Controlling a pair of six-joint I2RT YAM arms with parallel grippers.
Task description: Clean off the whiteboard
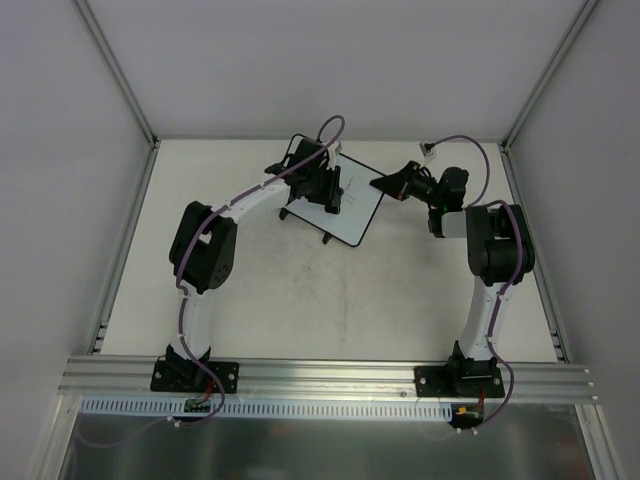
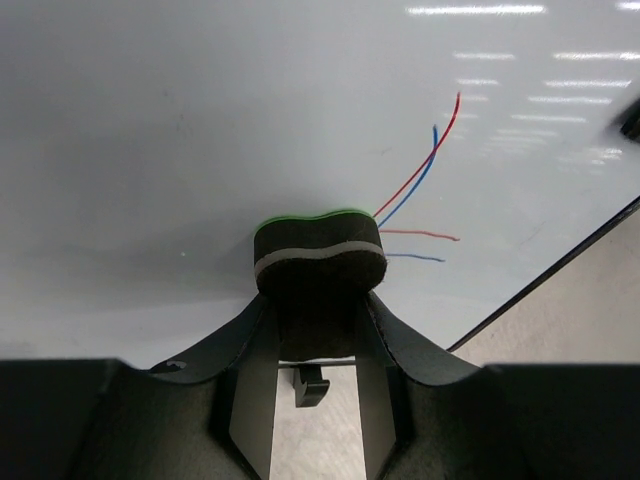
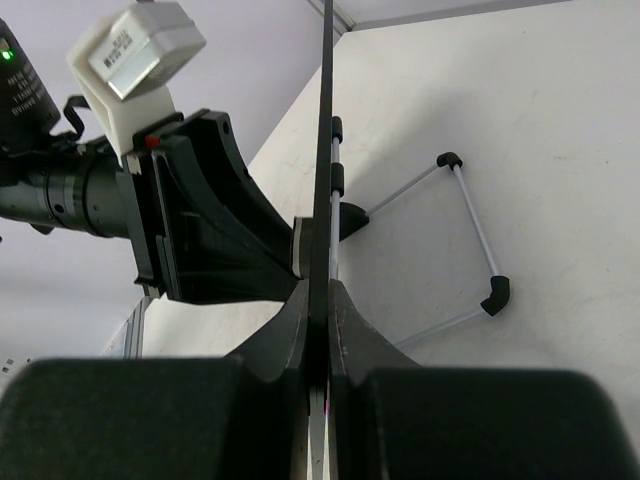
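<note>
The whiteboard [image 1: 357,218] stands tilted at the back middle of the table. My left gripper [image 1: 328,188] is shut on a black felt eraser [image 2: 320,255] with a grey stripe and green back, and presses it against the board's face [image 2: 200,130]. Red and blue pen lines [image 2: 425,165] run up and right from the eraser; two short strokes lie just right of it. My right gripper [image 1: 384,186] is shut on the board's right edge, seen edge-on in the right wrist view [image 3: 325,120] between its closed fingers [image 3: 327,300]. The left gripper [image 3: 190,230] shows there too.
The board's wire stand with black feet [image 3: 470,240] rests on the white table [image 1: 300,300] behind the board. An aluminium rail [image 1: 320,378] carries both arm bases at the near edge. Enclosure walls and posts [image 1: 120,80] ring the table.
</note>
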